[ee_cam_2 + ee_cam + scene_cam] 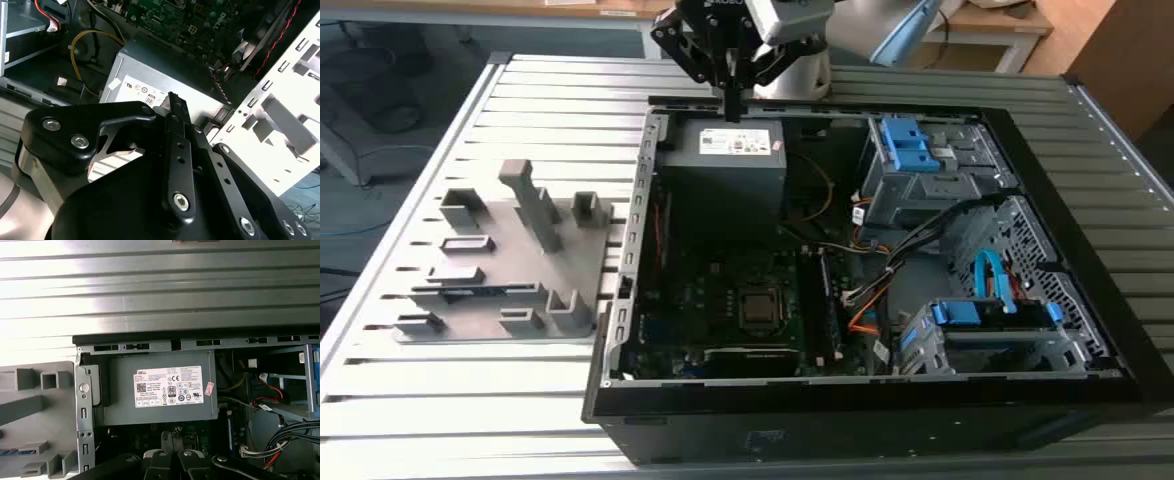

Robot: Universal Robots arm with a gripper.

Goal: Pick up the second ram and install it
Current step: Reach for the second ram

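A: Where is the claw (734,102) hanging?
B: In the exterior view it is hovering at twelve o'clock of the computer case (881,415), just over the power supply (720,165), sitting pinched together and gripping nothing that I am seeing
A: And the second ram (470,291)?
B: It seems to be lying low in the grey holder block (520,250) on the tabletop (560,100), at nine o'clock of the case, well apart from the claw; a thin dark strip, so I am guessing a little
A: What is worrying you?
B: The stick is sitting among upright posts (534,205); a claw coming down narrow or skewed is risking a knock on them, or a lopsided pinch that is letting the board tilt. The case wall (638,230) is standing between holder and motherboard (720,290), and cables (921,240) are crowding the three o'clock side, so a tilted stick is risking a snag or a jam
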